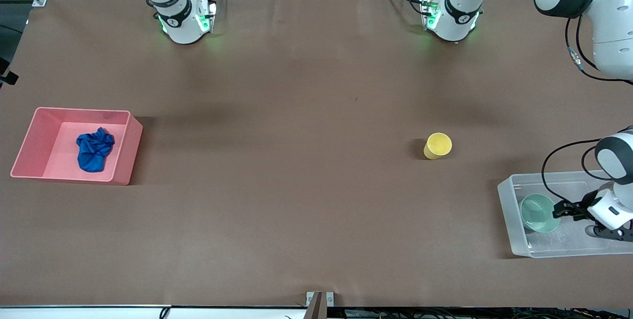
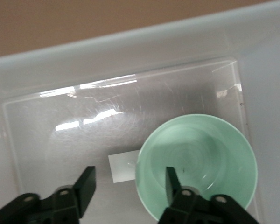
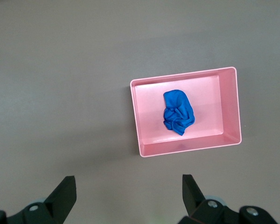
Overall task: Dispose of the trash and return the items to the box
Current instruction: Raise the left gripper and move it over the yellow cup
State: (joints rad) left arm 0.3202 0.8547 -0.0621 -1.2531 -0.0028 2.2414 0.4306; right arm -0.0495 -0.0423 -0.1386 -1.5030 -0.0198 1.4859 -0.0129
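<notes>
The blue cloth wad (image 1: 94, 149) lies in the pink bin (image 1: 29, 141); both also show in the right wrist view, the wad (image 3: 178, 112) in the bin (image 3: 231, 107). The yellow cup (image 1: 437, 146) stands upright on the table. The mint-green bowl (image 1: 539, 213) sits in the clear tub (image 1: 509, 220) at the left arm's end. My left gripper (image 1: 560, 209) is low in the tub and open. In the left wrist view the left gripper (image 2: 129, 182) straddles the rim of the bowl (image 2: 200, 154), one finger inside it, one just left of the white sticker (image 2: 123, 167). My right gripper (image 3: 128, 191) is open and empty, high above the table beside the pink bin.
The brown table (image 1: 296, 111) stretches between the pink bin and the clear tub. The two arm bases (image 1: 183, 22) (image 1: 452, 20) stand at its edge farthest from the front camera. The tub's wall (image 2: 130, 51) rises close around the left gripper.
</notes>
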